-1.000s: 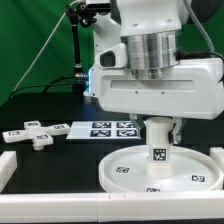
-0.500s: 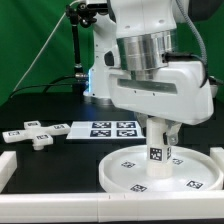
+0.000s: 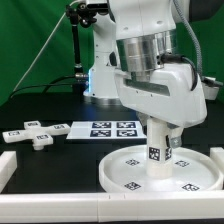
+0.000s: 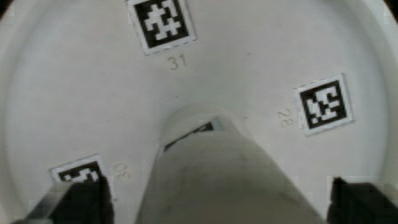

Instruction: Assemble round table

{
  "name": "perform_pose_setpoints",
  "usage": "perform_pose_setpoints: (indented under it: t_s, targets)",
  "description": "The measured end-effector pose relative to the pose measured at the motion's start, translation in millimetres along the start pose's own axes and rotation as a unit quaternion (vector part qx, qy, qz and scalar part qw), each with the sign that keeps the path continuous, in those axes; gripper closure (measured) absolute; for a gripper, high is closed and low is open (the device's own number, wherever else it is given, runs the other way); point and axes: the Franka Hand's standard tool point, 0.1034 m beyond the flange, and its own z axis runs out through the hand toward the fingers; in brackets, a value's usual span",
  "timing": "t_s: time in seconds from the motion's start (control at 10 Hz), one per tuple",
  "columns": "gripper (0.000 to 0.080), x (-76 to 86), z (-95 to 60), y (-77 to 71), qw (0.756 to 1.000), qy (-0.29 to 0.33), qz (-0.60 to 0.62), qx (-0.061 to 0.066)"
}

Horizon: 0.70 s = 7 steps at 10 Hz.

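Note:
The round disc (image 3: 120, 172) lies flat on the black table at the front, tags facing up. The short thick leg (image 3: 157, 160) stands upright at its middle, with a tag on its side. My gripper (image 3: 161, 131) comes down from above and is opening around the leg's top. In the wrist view the leg (image 4: 228, 170) fills the space between my two dark fingers (image 4: 80, 205), with my gripper (image 4: 222, 207) over the disc (image 4: 107, 90). The cross-shaped foot piece (image 3: 35, 133) lies apart at the exterior view's left.
The marker board (image 3: 110, 129) lies flat behind the disc. White border rails run along the front (image 3: 60, 200), the left corner (image 3: 5, 165) and the right (image 3: 217, 152). A green backdrop and a black stand are at the back.
My wrist and hand have turned about the upright leg, the hand's body swinging toward the exterior view's right. The tags on the disc have shifted. The leg stays upright in place.

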Motion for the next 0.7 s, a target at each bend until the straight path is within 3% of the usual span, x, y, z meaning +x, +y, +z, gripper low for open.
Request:
perform_pose_setpoints:
  t_s: [0.1,0.4,0.5,0.7]
  targets:
    - [0.0161,-0.6,0.2,-0.1,1.0,0.0,-0.004,0.0]
    - [0.015,-12.7,-5.1,0.7,0.994,0.003,-0.108,0.001]
    - [0.015,-26.1,-9.3,10.4,0.988,0.002,-0.155,-0.001]
    - [0.015,-28.8,-10.4,13.9,0.987,-0.002,-0.158,-0.001]
